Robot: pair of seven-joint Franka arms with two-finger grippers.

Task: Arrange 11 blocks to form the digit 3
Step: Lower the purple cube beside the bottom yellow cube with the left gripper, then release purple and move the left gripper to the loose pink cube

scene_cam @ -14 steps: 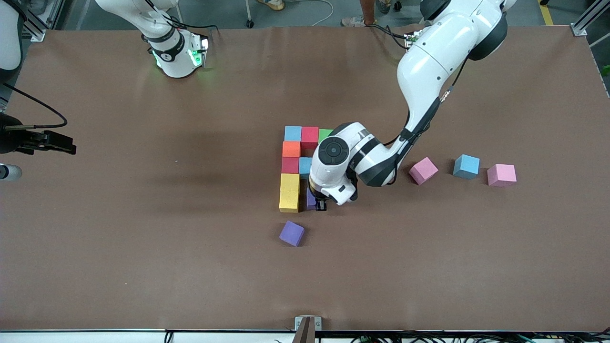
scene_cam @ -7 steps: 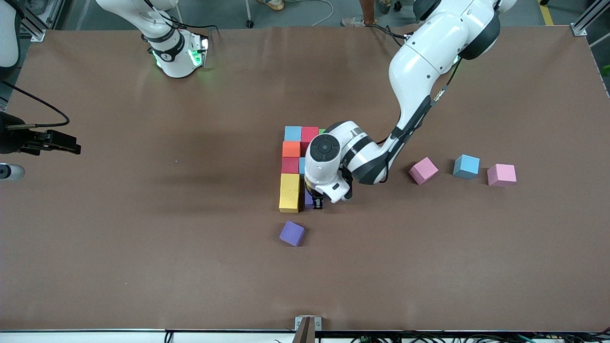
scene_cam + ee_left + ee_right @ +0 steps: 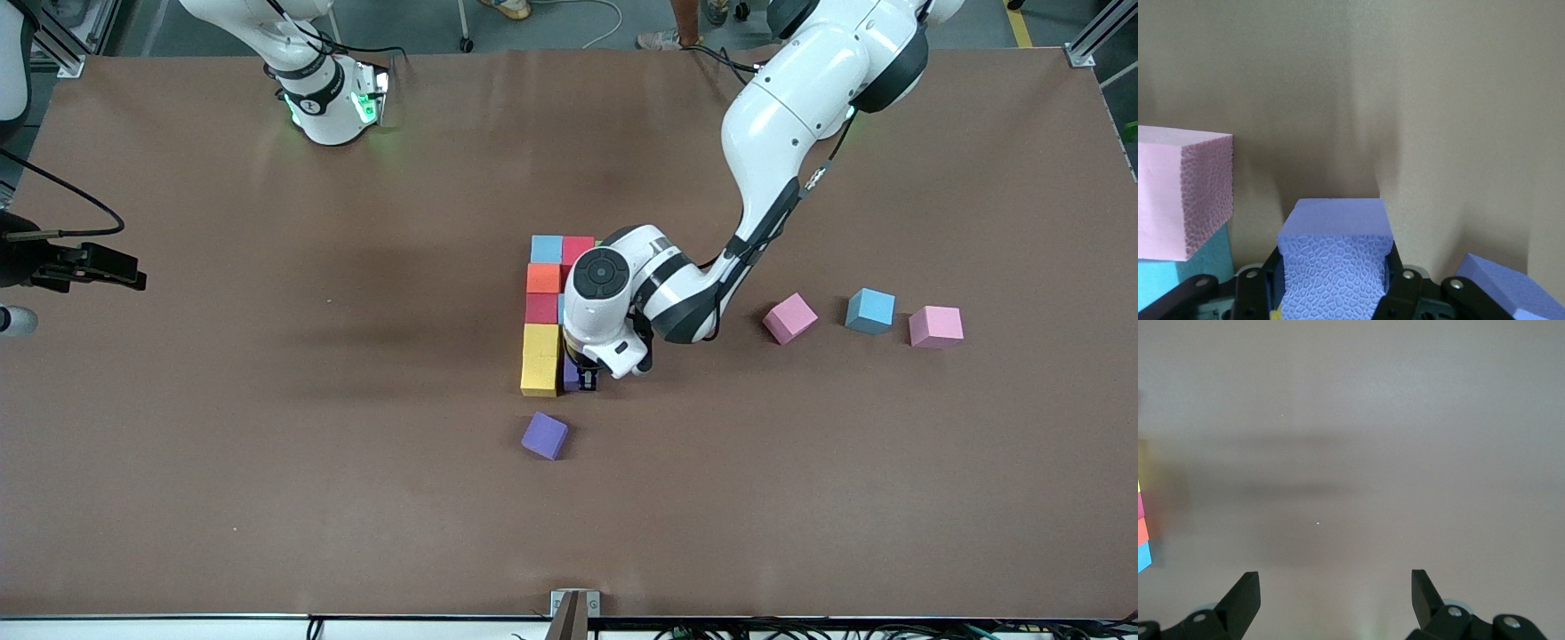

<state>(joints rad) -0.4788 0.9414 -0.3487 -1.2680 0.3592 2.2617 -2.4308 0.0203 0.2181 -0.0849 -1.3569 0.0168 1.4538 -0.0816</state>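
Note:
Part of the digit 3 lies mid-table: light blue (image 3: 547,248) and red (image 3: 578,250) blocks at its farthest bar, then orange (image 3: 543,278), red (image 3: 540,308) and two yellow blocks (image 3: 540,357) in a straight column coming nearer. My left gripper (image 3: 582,380) is shut on a purple block (image 3: 1335,223), low at the table and right beside the nearest yellow block. A pink block (image 3: 1178,193) and a light blue one (image 3: 1158,287) show close by. The arm hides the rest of the figure. My right gripper (image 3: 1335,583) is open over bare table.
A loose purple block (image 3: 544,436) lies nearer the camera than the figure. Toward the left arm's end lie a pink block (image 3: 789,317), a light blue block (image 3: 869,310) and another pink block (image 3: 935,326). The right arm's hand (image 3: 331,107) waits near its base.
The left gripper has carried the purple block a short way toward the yellow column, closing the gap beside it. The right arm has not moved.

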